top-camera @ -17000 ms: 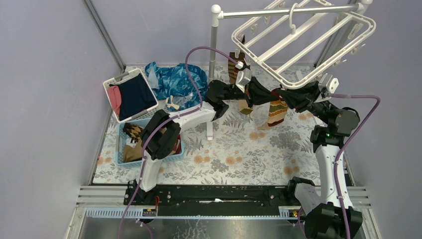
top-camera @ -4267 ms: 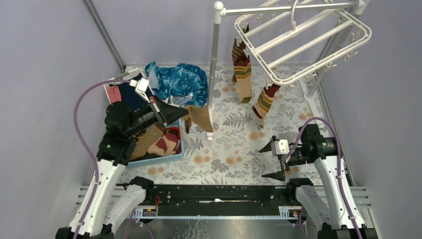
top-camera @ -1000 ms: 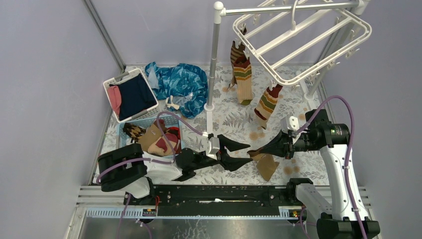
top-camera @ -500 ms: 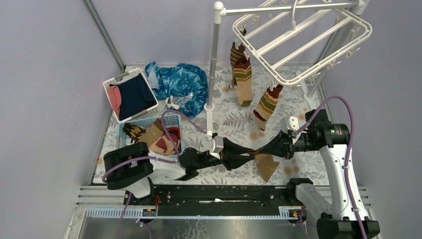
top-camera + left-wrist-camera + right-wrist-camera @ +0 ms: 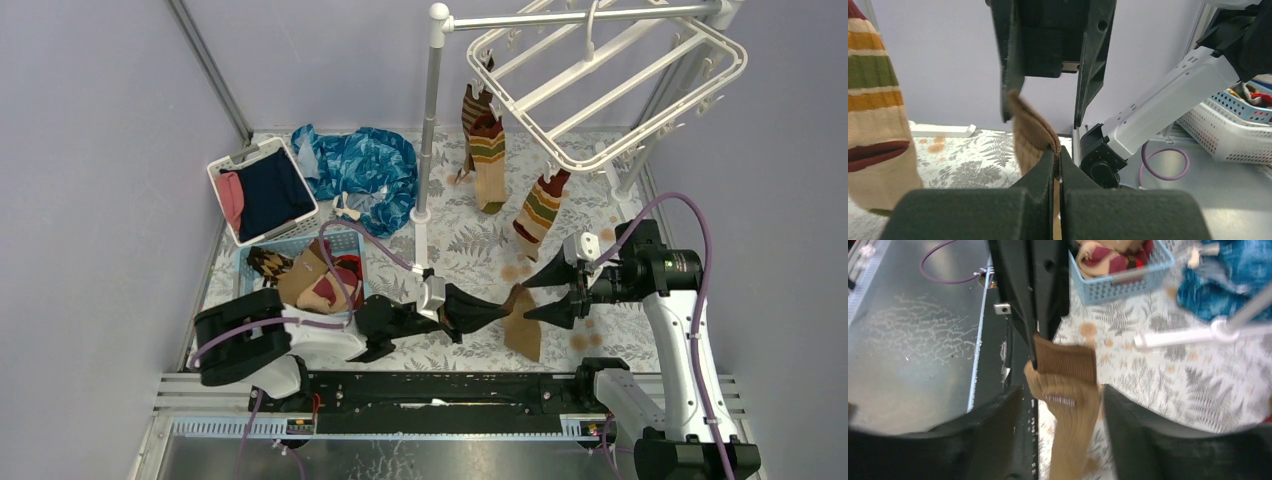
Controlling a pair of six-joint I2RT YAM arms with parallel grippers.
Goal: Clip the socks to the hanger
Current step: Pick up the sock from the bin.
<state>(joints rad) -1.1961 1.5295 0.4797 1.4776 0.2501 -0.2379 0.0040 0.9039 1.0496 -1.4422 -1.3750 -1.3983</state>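
A plain tan sock with a brown cuff hangs in front of the arms. My left gripper is shut on its cuff; the left wrist view shows the cuff pinched at my jaw tips. My right gripper is open, its fingers on either side of the sock without touching it, as the right wrist view shows. The white hanger hangs at the top right with three striped socks clipped to it.
The upright rack pole stands behind the left gripper. A blue basket with more socks is at the left, a white basket of navy and pink clothes behind it, and a blue patterned cloth beside that.
My left gripper reached right and shut on the sock's cuff. My right gripper, which held the sock, has opened, and the sock now hangs from the left gripper.
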